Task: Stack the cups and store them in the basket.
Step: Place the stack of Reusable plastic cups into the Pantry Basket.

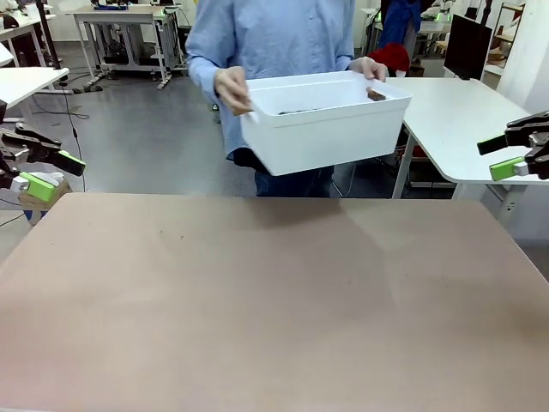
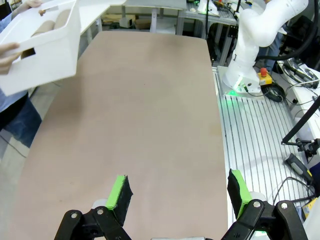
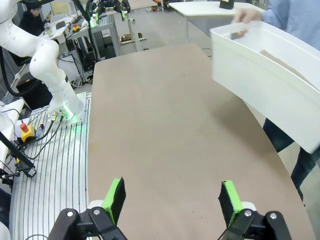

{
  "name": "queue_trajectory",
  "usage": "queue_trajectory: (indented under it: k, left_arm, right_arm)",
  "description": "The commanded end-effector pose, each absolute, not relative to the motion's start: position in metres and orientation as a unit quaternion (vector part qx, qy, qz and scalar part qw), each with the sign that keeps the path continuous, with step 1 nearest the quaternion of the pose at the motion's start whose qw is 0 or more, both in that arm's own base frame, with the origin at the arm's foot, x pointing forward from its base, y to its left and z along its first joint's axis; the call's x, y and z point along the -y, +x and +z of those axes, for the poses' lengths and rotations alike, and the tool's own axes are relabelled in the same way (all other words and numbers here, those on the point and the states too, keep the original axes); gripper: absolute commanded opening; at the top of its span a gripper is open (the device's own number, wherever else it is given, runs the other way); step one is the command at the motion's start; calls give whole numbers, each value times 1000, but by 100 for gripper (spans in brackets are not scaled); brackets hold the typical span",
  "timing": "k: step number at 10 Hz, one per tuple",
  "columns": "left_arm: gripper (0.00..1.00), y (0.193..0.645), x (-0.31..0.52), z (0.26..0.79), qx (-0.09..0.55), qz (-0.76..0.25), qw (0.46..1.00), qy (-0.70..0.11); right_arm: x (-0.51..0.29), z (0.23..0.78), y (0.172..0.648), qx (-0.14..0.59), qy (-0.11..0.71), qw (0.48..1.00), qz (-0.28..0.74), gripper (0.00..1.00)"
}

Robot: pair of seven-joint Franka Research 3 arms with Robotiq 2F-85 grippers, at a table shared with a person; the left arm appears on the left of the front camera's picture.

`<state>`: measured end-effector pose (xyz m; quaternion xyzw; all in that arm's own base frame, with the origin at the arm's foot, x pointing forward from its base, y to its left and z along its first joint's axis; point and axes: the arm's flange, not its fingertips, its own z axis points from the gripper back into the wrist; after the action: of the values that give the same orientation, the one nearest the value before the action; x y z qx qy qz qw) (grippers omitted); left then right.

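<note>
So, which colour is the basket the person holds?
White; the basket shows best in the front view.

No readable text, label, brand, number or sign appears on anything.

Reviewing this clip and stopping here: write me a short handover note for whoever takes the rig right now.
Left gripper: open, empty, parked off the table's left edge.
Right gripper: open, empty, parked off the right edge.
Basket: held tilted above the table's far edge by the person, one hand at each short side, not resting on the table.
Cups: tan cups lie inside the basket; count and stacking cannot be judged.
Done: cups appear stored.
Left: confirm all six are stacked inside.
</note>
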<state>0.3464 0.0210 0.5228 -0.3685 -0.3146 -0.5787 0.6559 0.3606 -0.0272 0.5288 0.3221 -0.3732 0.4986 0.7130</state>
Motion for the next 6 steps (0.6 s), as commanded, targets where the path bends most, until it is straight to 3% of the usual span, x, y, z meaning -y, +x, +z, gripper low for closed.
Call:
queue_trajectory:
  k: [1,6]
  left_arm:
    - [100,346,-20,524,319,-578,655,-368]
    - [100,346,-20,524,319,-578,655,-368]
  right_arm:
    - [27,527,358,384,325,704,501,100]
    - [27,527,358,384,325,704,501,100]
